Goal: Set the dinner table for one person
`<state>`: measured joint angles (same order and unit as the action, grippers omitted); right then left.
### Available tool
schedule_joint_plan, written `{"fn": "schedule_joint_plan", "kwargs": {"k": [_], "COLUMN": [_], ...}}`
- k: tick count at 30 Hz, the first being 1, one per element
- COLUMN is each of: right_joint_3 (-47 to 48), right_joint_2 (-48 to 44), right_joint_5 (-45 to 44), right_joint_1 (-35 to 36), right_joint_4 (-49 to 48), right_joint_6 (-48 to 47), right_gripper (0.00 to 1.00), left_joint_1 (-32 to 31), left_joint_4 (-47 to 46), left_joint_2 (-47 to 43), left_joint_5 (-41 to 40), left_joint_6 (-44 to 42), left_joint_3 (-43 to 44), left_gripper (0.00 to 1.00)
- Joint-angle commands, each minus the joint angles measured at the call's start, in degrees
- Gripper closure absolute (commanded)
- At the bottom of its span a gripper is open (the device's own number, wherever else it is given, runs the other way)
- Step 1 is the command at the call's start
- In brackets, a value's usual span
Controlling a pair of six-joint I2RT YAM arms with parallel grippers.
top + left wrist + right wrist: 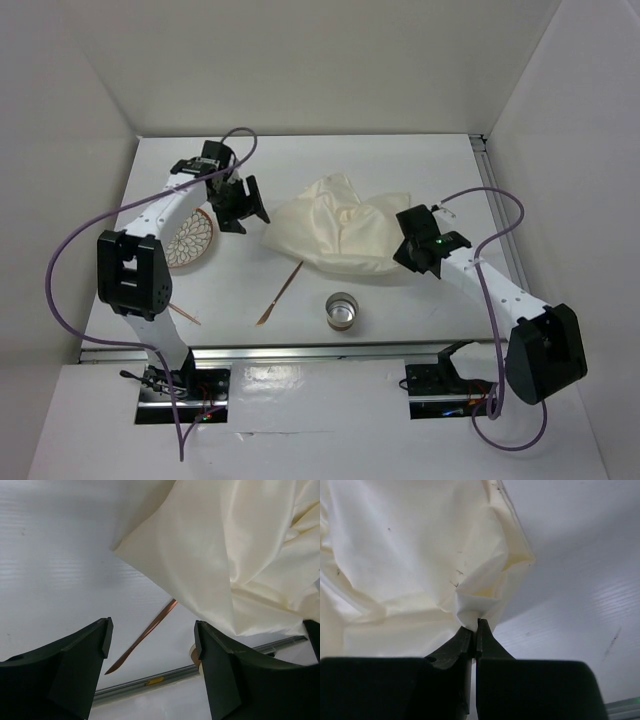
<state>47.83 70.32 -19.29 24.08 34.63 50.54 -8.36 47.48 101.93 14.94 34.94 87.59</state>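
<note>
Right gripper pinches the crumpled cloth at its right edge; left gripper hangs wide open over the table.

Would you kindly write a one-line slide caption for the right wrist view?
Right hand shut on a pinched fold of the crumpled cream placemat, over the white dinner table.

Crumpled cream placemat, patterned plate, glass, copper utensil.

Robot lab: white-walled booth, bolted arms.
</note>
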Motion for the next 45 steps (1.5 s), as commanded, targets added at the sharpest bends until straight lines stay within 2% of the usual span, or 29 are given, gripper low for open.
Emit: {"fn": "schedule_joint_plan", "kwargs": {"k": [1, 6, 9, 12, 13, 16, 20, 24, 30, 34, 35, 36, 39, 40, 45], "right_joint_3": [-0.89, -1.43, -1.43, -0.90, -0.90, -0.90, -0.90, -0.90, -1.52, -1.52, -1.52, -1.52, -0.91, -0.20, 4.27], "right_joint_2": [-0.37, 1.30, 2.44, 2.45, 2.45, 2.45, 1.92, 0.17, -0.45, -0.45, -0.45, -0.45, -0.45, -0.45, 2.70], "right_joint_5": [1.97, 5.04, 6.28, 6.81, 6.81, 6.81, 7.34, 7.94, 8.48, 8.48, 8.48, 8.48, 8.48, 8.48, 8.48], "right_joint_1": [-2.36, -4.29, -4.30, -4.30, -4.30, -4.83, -5.35, -5.88, -6.41, -6.41, -6.41, -6.41, -6.41, -6.41, -7.11], "right_joint_4": [-3.52, -5.72, -6.51, -6.51, -6.51, -6.51, -6.51, -5.98, -5.37, -4.75, -4.75, -4.75, -4.75, -4.75, -7.03], "right_joint_6": [0.43, -0.71, -0.71, -1.24, -1.24, -1.76, -1.76, -1.76, -1.76, -1.76, -1.16, -1.15, -1.15, -1.15, -3.43], "right_gripper": [1.00, 1.00, 1.00, 1.00, 1.00, 1.00, 1.00, 1.00, 1.00, 1.00, 1.00, 1.00, 1.00, 1.00, 1.00], "left_joint_1": [-2.18, -2.19, -2.19, -2.71, -2.71, -2.71, -2.71, -2.71, -2.71, -3.24, -3.24, -3.76, -3.77, -3.16, 1.15], "left_joint_4": [-0.28, -8.60, -13.28, -16.10, -16.72, -19.53, -22.26, -21.64, -25.77, -27.18, -27.18, -27.18, -25.17, -23.85, -15.16], "left_joint_2": [-1.28, -3.93, -2.79, -1.57, -1.56, 0.54, 3.88, 4.51, 7.40, 10.65, 11.44, 11.45, 12.59, 12.59, 12.59], "left_joint_5": [0.97, 7.45, 10.45, 9.67, 8.89, 8.88, 7.84, 4.32, 3.78, 3.26, 3.25, 3.25, 2.73, 2.03, 2.64], "left_joint_6": [2.23, 9.51, 11.99, 12.70, 13.39, 15.41, 16.65, 16.65, 19.11, 19.82, 19.82, 19.82, 18.25, 18.24, 13.94], "left_joint_3": [-4.25, -14.70, -17.71, -17.72, -17.72, -17.72, -17.20, -17.71, -18.07, -16.41, -16.40, -15.88, -13.33, -10.54, 1.68], "left_gripper": [0.17, 0.23, 0.25, 0.21, 0.17, 0.15, 0.21, 0.21, 0.20, 0.26, 0.29, 0.43, 0.74, 1.00, 1.00]}}
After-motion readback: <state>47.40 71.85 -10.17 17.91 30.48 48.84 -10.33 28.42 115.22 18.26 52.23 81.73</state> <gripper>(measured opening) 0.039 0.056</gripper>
